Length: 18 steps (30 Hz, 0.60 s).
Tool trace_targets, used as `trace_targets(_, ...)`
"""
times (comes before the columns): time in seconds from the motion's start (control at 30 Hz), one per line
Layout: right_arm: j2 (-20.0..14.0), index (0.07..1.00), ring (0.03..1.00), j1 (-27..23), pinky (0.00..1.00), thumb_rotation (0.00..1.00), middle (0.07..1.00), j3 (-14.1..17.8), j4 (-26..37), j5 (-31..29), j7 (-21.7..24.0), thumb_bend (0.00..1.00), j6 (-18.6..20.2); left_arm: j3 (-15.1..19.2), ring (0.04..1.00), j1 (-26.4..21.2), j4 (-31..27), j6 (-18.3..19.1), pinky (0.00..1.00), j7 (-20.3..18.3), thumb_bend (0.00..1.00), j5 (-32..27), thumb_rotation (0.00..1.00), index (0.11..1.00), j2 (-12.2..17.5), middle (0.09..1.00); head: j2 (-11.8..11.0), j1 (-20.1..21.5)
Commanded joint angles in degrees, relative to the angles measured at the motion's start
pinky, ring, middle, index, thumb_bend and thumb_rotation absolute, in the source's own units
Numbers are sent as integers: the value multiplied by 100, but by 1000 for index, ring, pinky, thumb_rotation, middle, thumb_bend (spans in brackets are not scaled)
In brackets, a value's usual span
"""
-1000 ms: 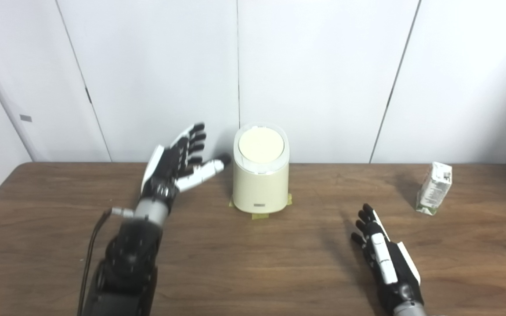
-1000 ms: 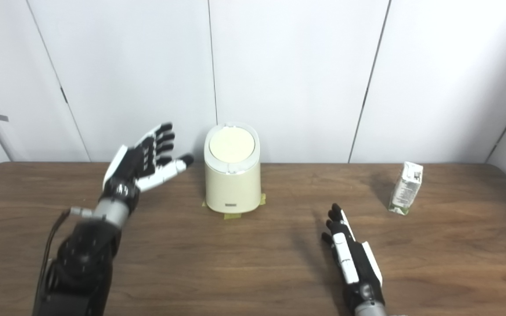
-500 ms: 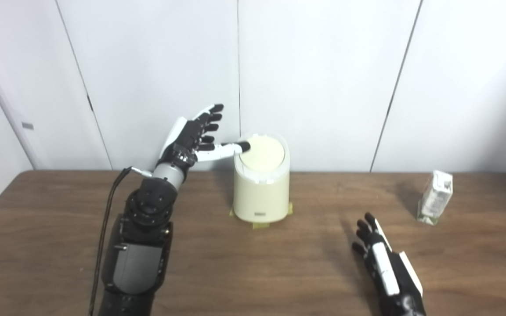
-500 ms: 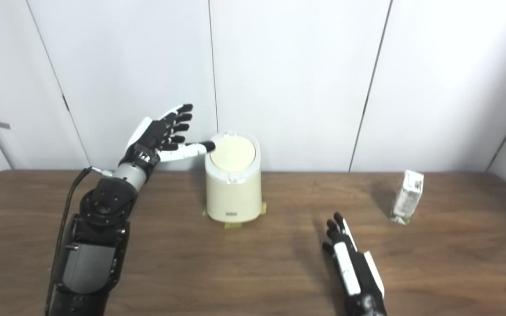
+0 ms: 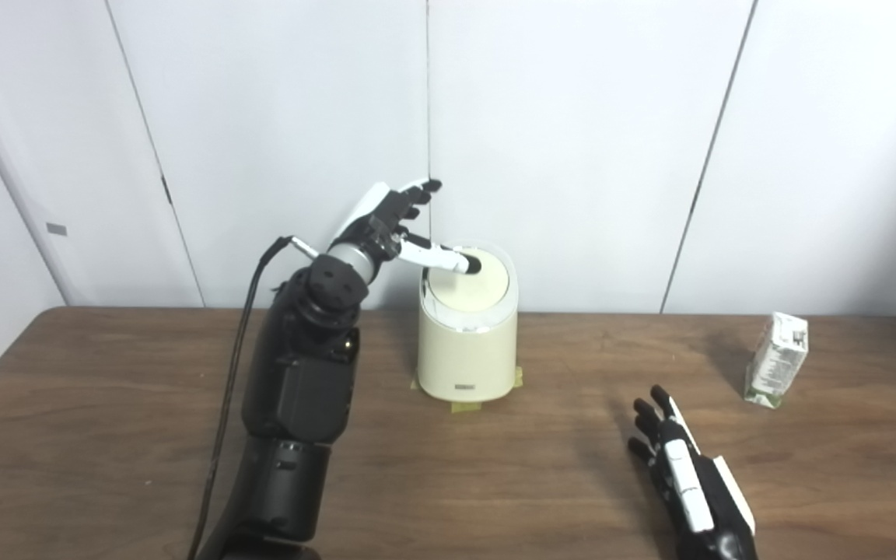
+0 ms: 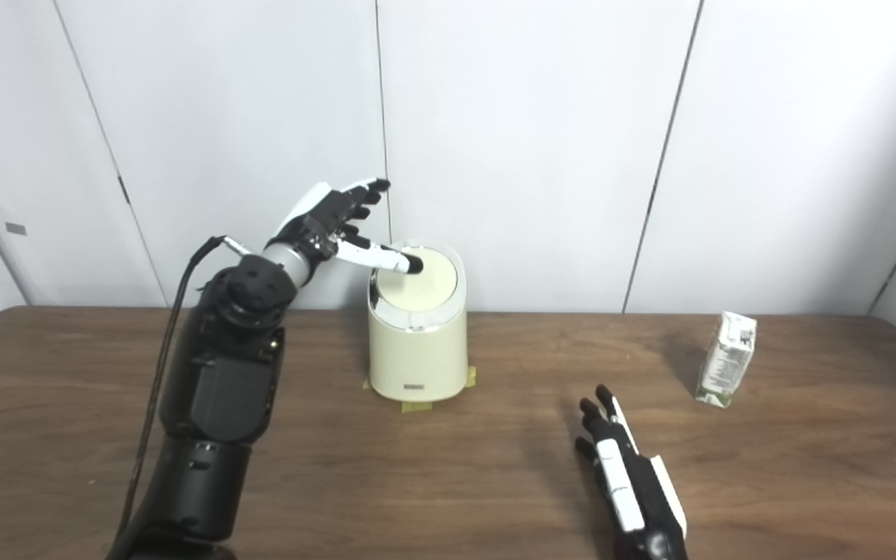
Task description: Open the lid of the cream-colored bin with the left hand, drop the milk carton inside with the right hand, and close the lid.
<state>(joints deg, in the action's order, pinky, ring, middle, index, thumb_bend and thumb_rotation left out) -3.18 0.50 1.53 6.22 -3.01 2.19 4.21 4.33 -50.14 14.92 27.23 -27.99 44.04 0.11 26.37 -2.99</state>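
My thumb now presses the lid.
My left hand (image 5: 390,222), fingers spread, has advanced over the cream-colored bin (image 5: 467,342); its lid (image 5: 463,292) starts tilting open.

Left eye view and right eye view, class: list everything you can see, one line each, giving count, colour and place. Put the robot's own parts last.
bin: one, cream, far middle of the table, on tape patches.
lid: one, cream, on top of the bin.
milk carton: one, white and green, upright at far right.
table: one, brown wood, across the foreground.
wall panels: white, behind the table.
left hand: one, black and white, fingers spread, thumb reaching over the lid.
right hand: one, black and white, open, low near the right front.
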Motion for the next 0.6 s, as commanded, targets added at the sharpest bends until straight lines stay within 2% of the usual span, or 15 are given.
trace_targets(0.0, 3, 982, 956, -146, 919, 929, 945, -5, 79, 24, -8, 518, -81, -150, 929, -507, 87, -32, 843, 84, 870, 163, 80, 940, 73, 955, -3, 7)
trace_targets(0.07, 18, 984, 952, -149, 903, 928, 945, -11, 76, 38, -22, 508, -99, -400, 912, -566, 230, -32, 799, 172, 879, 208, 77, 938, 179, 948, -19, 3)
trace_targets(0.17, 30, 987, 948, -166, 894, 930, 943, -23, 57, 78, -47, 508, -118, -966, 892, -649, 427, -73, 743, 414, 905, 256, 68, 918, 424, 927, -39, 16)
trace_targets(0.33, 35, 983, 938, -178, 881, 947, 938, -43, 62, 133, -68, 508, -128, -1587, 891, -742, 697, -290, 735, 827, 911, 228, 23, 897, 673, 916, -68, 27)
trace_targets(0.47, 41, 982, 937, -186, 879, 947, 936, -40, 49, 141, -78, 514, -170, -2005, 861, -803, 887, -507, 717, 1072, 914, 199, 40, 889, 824, 899, -89, 41)
trace_targets(0.57, 48, 982, 938, -185, 879, 947, 936, -47, 56, 168, -96, 515, -192, -2155, 852, -822, 953, -564, 727, 1174, 910, 97, 36, 892, 849, 892, -89, 47)
